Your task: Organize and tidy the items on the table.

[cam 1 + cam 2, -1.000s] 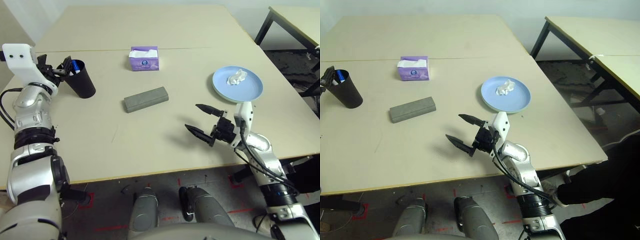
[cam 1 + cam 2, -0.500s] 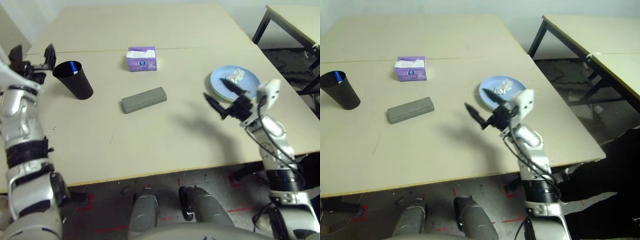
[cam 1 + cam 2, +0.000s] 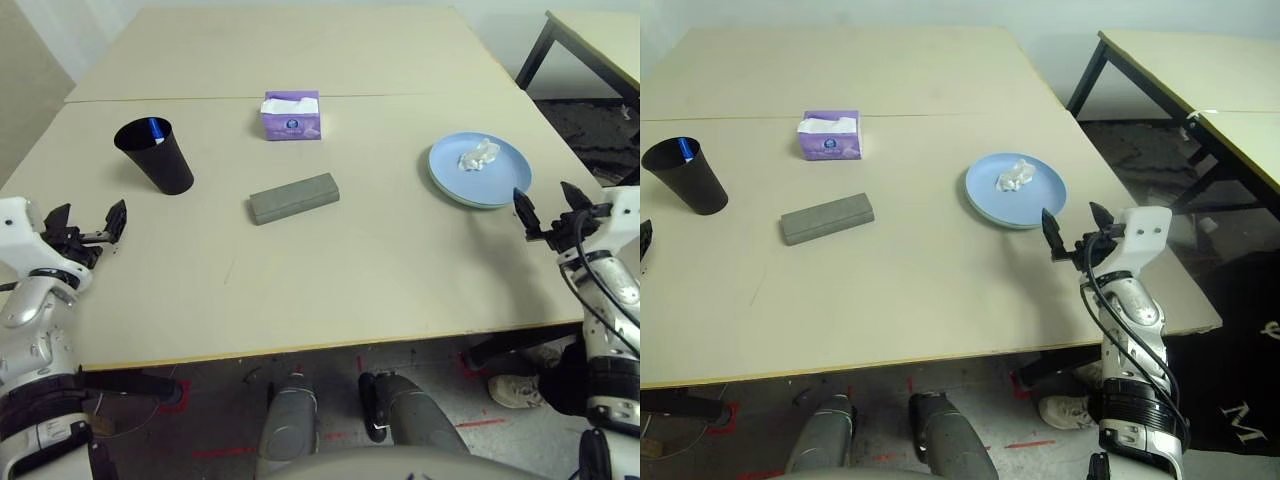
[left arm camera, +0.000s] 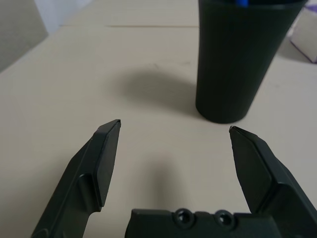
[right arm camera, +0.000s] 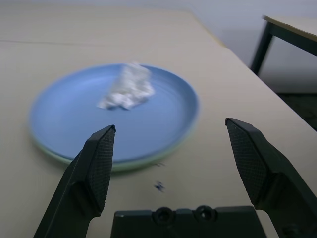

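Both your end effectors are empty. Left end effector sits at the left edge of the bench, fingers spread wide, nothing between them. In the left wrist view it faces the black cup, which stands upright just ahead of the fingertips, not touching. Blue-capped pen pokes up inside the cup; you can't make out a second pen.

Right end effector is at the right edge of the bench, fingers wide apart, holding nothing. It's near the blue plate, just short of its near rim. Right wrist view shows a green plate rim under the blue one, so they're stacked. Crumpled tissue lies on the blue plate.

Grey glasses case lies flat mid-bench, closed, set at a slight angle, well apart from both arms. Purple tissue box stands behind it, near the seam across the bench.
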You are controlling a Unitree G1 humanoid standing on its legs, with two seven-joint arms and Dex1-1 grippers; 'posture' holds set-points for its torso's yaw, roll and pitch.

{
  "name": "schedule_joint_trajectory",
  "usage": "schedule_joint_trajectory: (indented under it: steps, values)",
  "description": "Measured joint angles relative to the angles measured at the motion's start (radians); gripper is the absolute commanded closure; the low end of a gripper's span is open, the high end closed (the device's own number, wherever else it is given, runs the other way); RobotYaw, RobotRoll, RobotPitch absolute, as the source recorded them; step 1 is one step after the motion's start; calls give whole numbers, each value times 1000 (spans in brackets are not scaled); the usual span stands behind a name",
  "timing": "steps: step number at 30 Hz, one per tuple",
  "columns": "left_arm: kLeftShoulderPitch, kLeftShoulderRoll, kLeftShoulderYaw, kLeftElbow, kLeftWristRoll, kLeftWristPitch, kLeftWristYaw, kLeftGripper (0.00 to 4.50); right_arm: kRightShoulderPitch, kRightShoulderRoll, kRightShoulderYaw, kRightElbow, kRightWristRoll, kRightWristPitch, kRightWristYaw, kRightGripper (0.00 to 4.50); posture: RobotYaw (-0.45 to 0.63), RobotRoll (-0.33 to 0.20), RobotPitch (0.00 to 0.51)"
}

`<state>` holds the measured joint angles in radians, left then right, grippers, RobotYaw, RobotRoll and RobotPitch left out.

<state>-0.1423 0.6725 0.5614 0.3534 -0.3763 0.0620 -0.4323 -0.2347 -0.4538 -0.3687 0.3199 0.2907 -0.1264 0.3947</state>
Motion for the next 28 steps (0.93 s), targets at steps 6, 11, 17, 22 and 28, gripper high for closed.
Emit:
schedule_joint_trajectory:
  steps: [6,11,17,22,28]
  values:
    - [0,0,0,6,1,-5,-6,53,-2,-1,-9,67,5,-47,17,0,42,0,172]
    - [0,19,1,7,2,-5,-12,53,-8,15,-5,80,6,-68,37,0,53,0,175]
    - [13,24,12,-31,-3,12,5,53,-24,34,26,63,-13,-73,30,0,82,0,188]
    - [49,44,12,-78,-2,27,-5,53,-33,40,46,29,-22,-68,21,0,69,0,191]
    - [41,45,8,-84,-1,47,-4,53,-17,41,46,-18,-22,-55,3,0,60,0,196]
